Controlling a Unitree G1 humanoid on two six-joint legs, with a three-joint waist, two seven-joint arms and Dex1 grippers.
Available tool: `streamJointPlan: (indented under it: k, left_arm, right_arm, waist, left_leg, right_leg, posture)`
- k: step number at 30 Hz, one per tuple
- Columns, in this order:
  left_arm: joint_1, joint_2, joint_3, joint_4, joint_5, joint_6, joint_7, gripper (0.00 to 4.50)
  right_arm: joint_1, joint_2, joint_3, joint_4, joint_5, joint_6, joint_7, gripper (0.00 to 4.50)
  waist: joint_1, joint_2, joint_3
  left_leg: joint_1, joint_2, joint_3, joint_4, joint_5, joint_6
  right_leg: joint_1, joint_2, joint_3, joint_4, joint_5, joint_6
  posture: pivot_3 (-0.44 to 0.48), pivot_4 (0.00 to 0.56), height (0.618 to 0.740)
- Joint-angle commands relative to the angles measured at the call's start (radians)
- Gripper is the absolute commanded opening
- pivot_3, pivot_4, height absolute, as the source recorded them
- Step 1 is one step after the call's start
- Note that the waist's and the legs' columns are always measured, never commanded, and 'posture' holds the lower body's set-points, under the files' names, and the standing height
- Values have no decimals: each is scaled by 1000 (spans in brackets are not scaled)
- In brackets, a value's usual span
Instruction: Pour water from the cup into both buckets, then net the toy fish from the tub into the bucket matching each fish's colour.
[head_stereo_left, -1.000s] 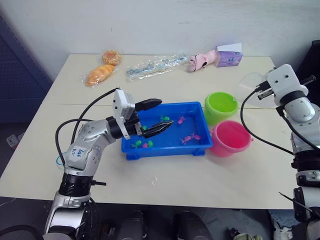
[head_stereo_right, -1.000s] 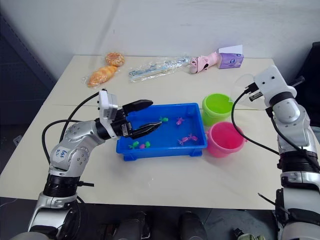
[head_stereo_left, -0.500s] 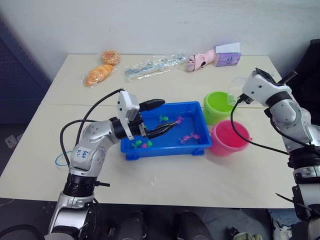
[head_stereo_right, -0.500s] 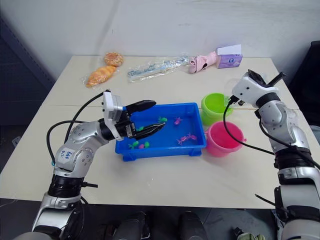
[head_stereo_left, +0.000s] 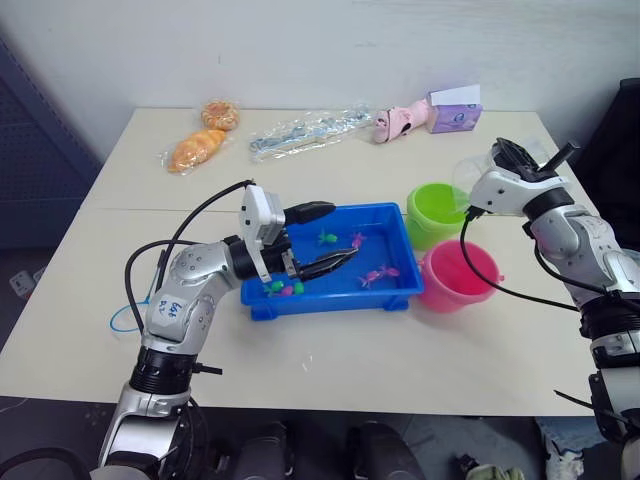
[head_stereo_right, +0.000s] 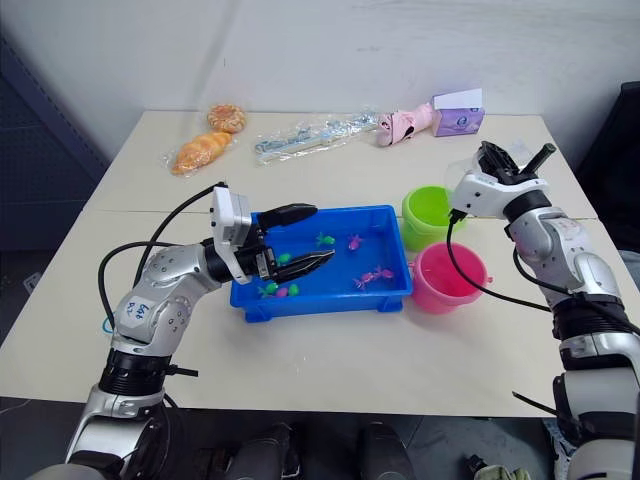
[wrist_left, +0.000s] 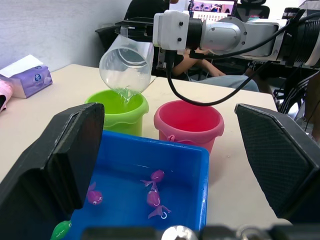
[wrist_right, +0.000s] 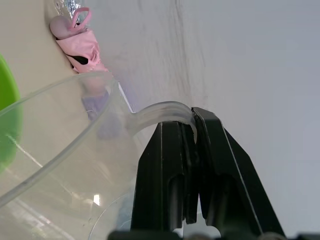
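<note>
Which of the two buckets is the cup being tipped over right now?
The lime green bucket, the one farther back on the table. The clear cup, held by the right end effector, is tilted above its rim; the pink bucket beside it sits apart from the cup.

Head stereo overhead; wrist cams close

Silver-grey jointed arms, white wrist blocks, black looping cables, black textured jaws, blue scrawled marking

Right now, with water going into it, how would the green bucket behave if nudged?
The green bucket looks like thin, light plastic, so it would probably slide easily. Water from the cup adds some weight. It is broad and low, so it seems unlikely to tip.
</note>
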Motion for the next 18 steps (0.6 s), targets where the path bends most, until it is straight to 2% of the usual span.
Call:
streamJointPlan:
  k: [1,5,8,13,18]
  left_arm:
    - [1,-6,-1,-8,2,-23,-4,4500]
    - [5,-4,-1,-7,2,-28,-7,4500]
    - [6,-5,0,-9,-1,-27,-7,4500]
    - [14,-2,1,-15,-6,-27,-15,4500]
    - [16,12,-2,-11,3,-42,-38,4500]
  right_arm:
    - [-31,-34,-2,-1,-20,-16,-28,33]
    - [-23,-30,-18,-6,0,-25,-25,33]
    - [-3,-4,-75,-8,98,-4,10,33]
    - [65,67,-277,-85,420,130,147,33]
    - [182,155,-525,-305,844,423,327,33]
  waist:
    - [0,0,0]
    - [0,0,0]
    - [0,0,0]
    - [2,-1,1]
    - [3,-1,1]
  left_leg:
    - [0,0,0,0,0,0]
    - [0,0,0,0,0,0]
    - [0,0,0,0,0,0]
    - [0,0,-1,0,0,0]
    - [0,0,-2,0,0,1]
  right_leg:
    - [0,0,0,0,0,0]
    - [0,0,0,0,0,0]
    - [0,0,0,0,0,0]
    - [1,0,-1,0,0,0]
    - [2,0,-2,0,1,1]
  posture:
    - [0,150,740]
    - [0,150,740]
    - [0,150,740]
    - [0,150,740]
    - [0,150,740]
